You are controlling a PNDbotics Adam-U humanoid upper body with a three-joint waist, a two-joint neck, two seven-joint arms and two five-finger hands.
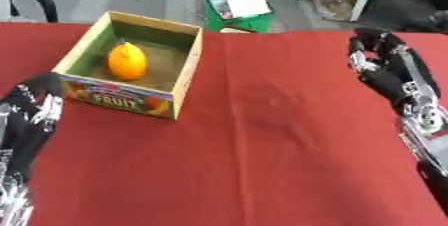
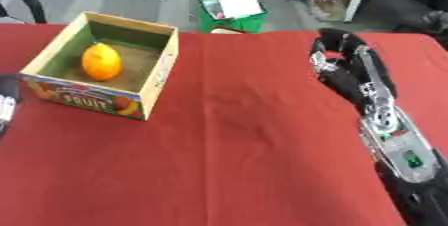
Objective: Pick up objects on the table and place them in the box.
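A red cloth [image 1: 262, 135] covers the table from edge to edge, faintly creased down its middle, with grey floor beyond its far edge, where a green crate [image 1: 241, 17] holding a white sheet stands next to pale furniture legs and part of a dark chair at the upper left. On the cloth's far left sits an open wooden box [image 1: 188, 67], its front panel printed with bright fruit pictures and the word FRUIT, and inside it, resting on the box floor toward the left wall, lies a single orange fruit [image 1: 127, 61]. The rest of the cloth carries nothing to be picked up. The robot's right hand [image 2: 343, 65] reaches in along the right side, its black-and-silver forearm stretched up the table edge, the hand raised near the far edge with fingers bent loosely and closed round nothing. The left hand [image 1: 35, 107] shows at the lower left, just beside the box's near corner, dark and mottled with silver; how its fingers are set cannot be told, and it holds nothing visible.
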